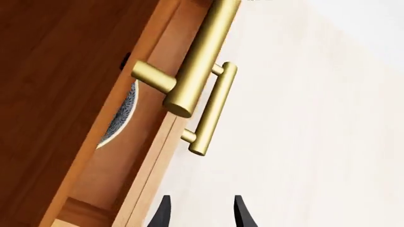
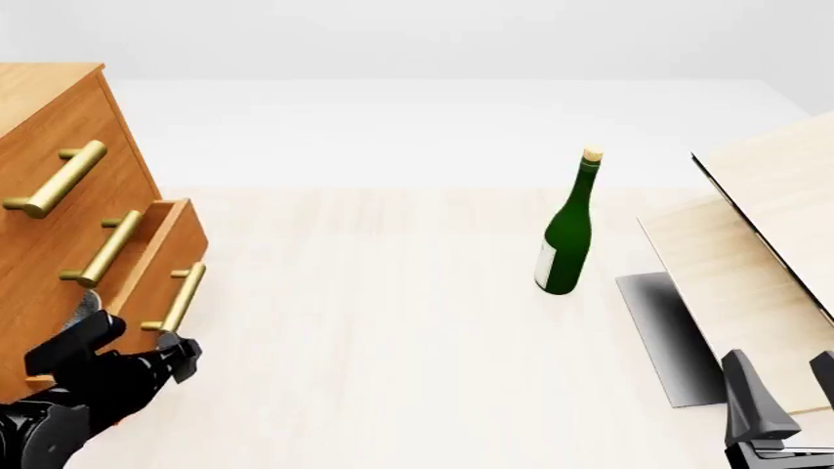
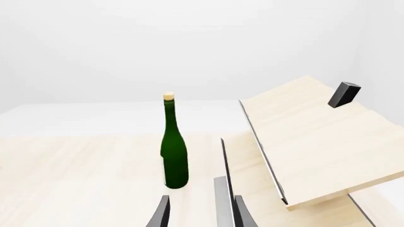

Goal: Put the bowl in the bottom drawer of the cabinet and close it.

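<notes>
My left gripper (image 2: pixel 180 357) hangs with its jaws spread and empty just in front of the brass bar handle (image 2: pixel 176 298) of the orange-brown wooden bottom drawer (image 2: pixel 146 283), which stands partly pulled out of the tall three-drawer cabinet (image 2: pixel 59 186). Inside that drawer I glimpse the small white bowl with grey lacy speckling (image 1: pixel 122 115). My right gripper (image 3: pixel 200 213), jaws also spread and empty, sits well apart from the cabinet, near the upright green glass bottle (image 2: pixel 568 234) and the leaning pale wood boards (image 2: pixel 769 234).

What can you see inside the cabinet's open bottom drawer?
Inside the bottom drawer, an edge of the speckled bowl shows. The drawer above covers the rest, so anything else inside cannot be seen.
</notes>
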Motion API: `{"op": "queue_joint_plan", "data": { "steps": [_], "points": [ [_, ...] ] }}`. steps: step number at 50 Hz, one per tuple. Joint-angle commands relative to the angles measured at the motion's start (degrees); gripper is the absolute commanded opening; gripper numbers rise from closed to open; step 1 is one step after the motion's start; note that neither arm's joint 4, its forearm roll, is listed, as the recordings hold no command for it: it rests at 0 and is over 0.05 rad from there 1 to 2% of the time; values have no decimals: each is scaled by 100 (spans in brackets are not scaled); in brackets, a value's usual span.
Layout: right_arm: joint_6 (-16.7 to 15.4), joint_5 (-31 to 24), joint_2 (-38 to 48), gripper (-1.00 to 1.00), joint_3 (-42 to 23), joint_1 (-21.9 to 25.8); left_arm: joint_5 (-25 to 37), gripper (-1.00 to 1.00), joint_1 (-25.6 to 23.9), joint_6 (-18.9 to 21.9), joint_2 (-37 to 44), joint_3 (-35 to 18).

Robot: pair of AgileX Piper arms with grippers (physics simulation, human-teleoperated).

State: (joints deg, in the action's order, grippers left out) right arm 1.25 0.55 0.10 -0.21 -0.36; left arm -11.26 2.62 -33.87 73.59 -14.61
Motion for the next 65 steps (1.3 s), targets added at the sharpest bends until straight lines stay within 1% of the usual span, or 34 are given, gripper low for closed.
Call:
{"op": "queue_joint_plan", "data": {
  "steps": [1, 4, 6, 11, 19, 20, 31, 42, 47, 55, 57, 58, 65],
  "points": [
    [-1, 1, 0, 100, 0, -1, -41, 100, 225, 118, 150, 73],
    [0, 1, 0, 100, 0, 0, -50, 100, 353, 179, 151, 61],
    [-1, 1, 0, 100, 0, 0, 17, 100, 475, 299, 37, 15],
    [0, -1, 0, 100, 0, 0, 131, 100, 644, 377, -109, -57],
    [0, 0, 0, 100, 0, 0, 192, 100, 734, 454, -209, -88],
    [0, 0, 0, 100, 0, 0, 267, 100, 879, 528, -350, -105],
    [-2, 1, 0, 100, 0, -1, 428, 100, 1040, 636, -697, -140],
    [22, 13, -2, 100, 1, -5, 458, 100, 1138, 732, -854, -218],
    [22, 14, -2, 100, 1, -5, 461, 100, 1244, 915, -986, -270],
    [23, 14, -2, 100, 1, -6, 376, 100, 1465, 1151, -938, -255],
    [22, 16, -3, 100, 1, -5, 377, 100, 1677, 1356, -1024, -251],
    [23, 15, -2, 100, 1, -6, 350, 100, 1717, 1353, -986, -248],
    [21, 16, -3, 100, 1, -6, 335, 100, 2079, 1666, -1083, -237]
  ]
}}
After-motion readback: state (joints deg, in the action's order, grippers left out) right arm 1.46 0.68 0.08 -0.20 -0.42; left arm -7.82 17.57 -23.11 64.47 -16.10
